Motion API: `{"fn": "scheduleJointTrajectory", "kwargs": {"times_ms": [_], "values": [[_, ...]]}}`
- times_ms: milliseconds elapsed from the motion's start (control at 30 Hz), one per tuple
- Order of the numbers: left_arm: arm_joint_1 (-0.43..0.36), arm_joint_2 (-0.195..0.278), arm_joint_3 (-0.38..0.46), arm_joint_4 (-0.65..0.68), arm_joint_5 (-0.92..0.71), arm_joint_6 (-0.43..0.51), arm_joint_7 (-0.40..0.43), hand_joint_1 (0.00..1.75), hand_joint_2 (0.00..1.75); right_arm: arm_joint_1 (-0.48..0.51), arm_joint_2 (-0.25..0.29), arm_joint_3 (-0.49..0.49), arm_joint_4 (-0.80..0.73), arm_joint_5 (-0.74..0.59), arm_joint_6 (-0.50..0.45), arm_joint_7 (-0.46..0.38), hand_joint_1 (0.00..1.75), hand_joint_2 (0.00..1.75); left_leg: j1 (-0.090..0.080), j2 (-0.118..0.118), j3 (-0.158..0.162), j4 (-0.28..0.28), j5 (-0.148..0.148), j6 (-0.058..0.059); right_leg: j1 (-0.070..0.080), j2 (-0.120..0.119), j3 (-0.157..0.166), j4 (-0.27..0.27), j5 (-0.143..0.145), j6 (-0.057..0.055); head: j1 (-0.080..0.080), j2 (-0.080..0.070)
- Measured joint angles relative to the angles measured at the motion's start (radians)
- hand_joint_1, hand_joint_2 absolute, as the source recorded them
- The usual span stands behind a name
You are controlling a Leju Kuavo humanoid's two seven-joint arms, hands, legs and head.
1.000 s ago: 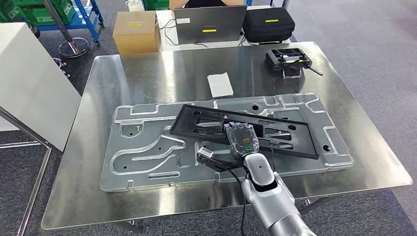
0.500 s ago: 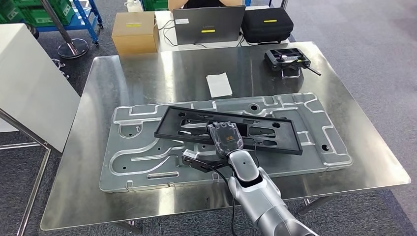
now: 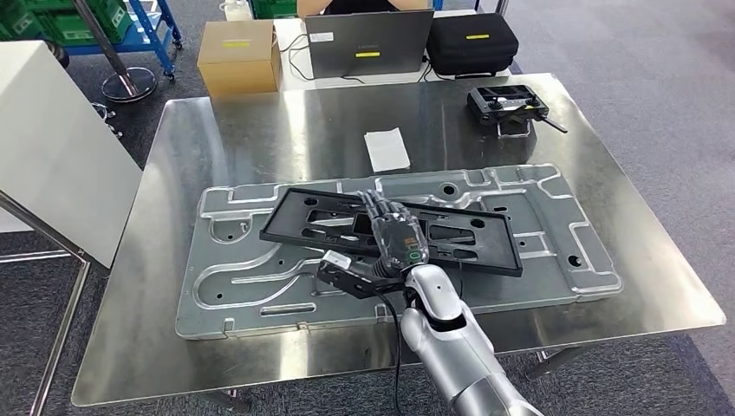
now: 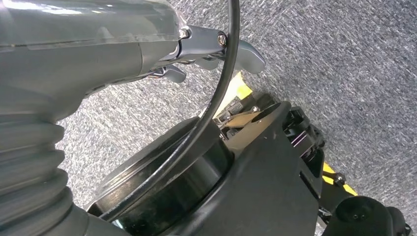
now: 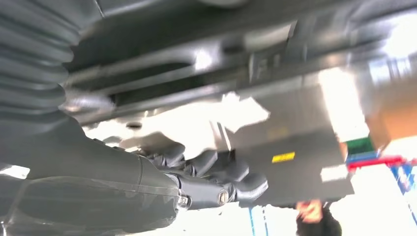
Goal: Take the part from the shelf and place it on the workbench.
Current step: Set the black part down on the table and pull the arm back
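The part is a long black plastic frame with cut-outs. It lies slantwise just over the silver moulded plate on the steel workbench. My right hand is open over the frame near its middle, fingers reaching over its top and the arm coming in from the near edge. In the right wrist view the frame's dark body runs close by my fingers. My left hand hangs over grey carpet and holds nothing, its thumb standing apart.
A white paper slip and a black controller lie on the bench's far half. Beyond it stand a laptop, a black case and a cardboard box. A white panel stands at the left.
My right hand has carried the black frame leftward across the silver plate, and the frame has swung closer to level with the plate's long side.
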Motion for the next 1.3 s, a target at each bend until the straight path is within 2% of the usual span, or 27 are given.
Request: {"fn": "scheduleJointTrajectory", "kwargs": {"times_ms": [200,300,400,633,733,867,1033,1300], "values": [[0.003,0.000,0.000,0.000,-0.002,0.001,-0.011,0.00,1.75,0.023,-0.028,-0.042,-0.139,-0.083,0.009,-0.024,0.00,0.00,0.000,0.000,0.000,0.000,0.000,0.001,0.000,0.000,0.000,0.000,0.000,0.000,0.000,0.000],[0.005,0.000,0.000,0.000,-0.002,0.002,-0.017,0.00,1.75,0.038,-0.046,-0.065,-0.221,-0.180,0.012,-0.055,0.00,0.00,0.000,0.000,-0.001,0.000,-0.001,0.001,0.000,0.000,0.000,0.000,-0.001,0.000,0.000,0.000],[0.009,0.000,0.000,0.000,0.004,0.006,-0.021,0.00,1.75,0.050,-0.066,-0.089,-0.327,-0.315,0.032,-0.089,0.00,0.00,0.000,0.000,-0.001,0.000,-0.001,0.001,0.000,0.000,0.000,0.000,-0.001,0.001,0.000,0.000],[0.020,0.000,0.007,0.000,0.024,0.019,-0.026,0.00,1.75,0.098,-0.118,-0.149,-0.621,-0.754,0.113,-0.189,0.00,0.00,0.000,0.000,-0.001,0.000,-0.002,0.002,0.000,-0.001,-0.001,-0.001,-0.003,0.002,0.000,0.000],[0.022,0.000,0.017,0.000,0.035,0.019,-0.034,0.00,1.75,0.137,-0.146,-0.182,-0.732,-0.897,0.139,-0.235,0.00,0.00,0.000,-0.001,-0.001,0.000,-0.003,0.003,0.000,-0.001,0.000,-0.001,-0.004,0.002,0.000,0.000],[0.025,0.000,0.035,0.000,0.058,0.018,-0.066,0.00,0.00,0.222,-0.182,-0.225,-0.843,-0.981,0.160,-0.285,0.00,0.00,0.000,-0.001,-0.001,0.000,-0.005,0.003,-0.001,-0.002,0.001,-0.001,-0.005,0.004,0.000,0.000],[0.025,0.000,0.054,0.000,0.075,0.017,-0.088,0.00,0.00,0.321,-0.203,-0.248,-0.915,-0.990,0.167,-0.330,0.00,0.00,0.000,-0.001,0.000,0.000,-0.007,0.004,0.000,-0.002,0.001,-0.001,-0.006,0.004,0.000,0.000],[0.025,0.000,0.091,0.000,0.104,0.021,-0.107,0.00,0.00,0.456,-0.207,-0.270,-0.985,-0.998,0.173,-0.391,0.00,0.00,0.000,-0.001,-0.001,0.000,-0.008,0.004,0.000,-0.002,0.002,-0.001,-0.007,0.004,0.000,0.000]]}}
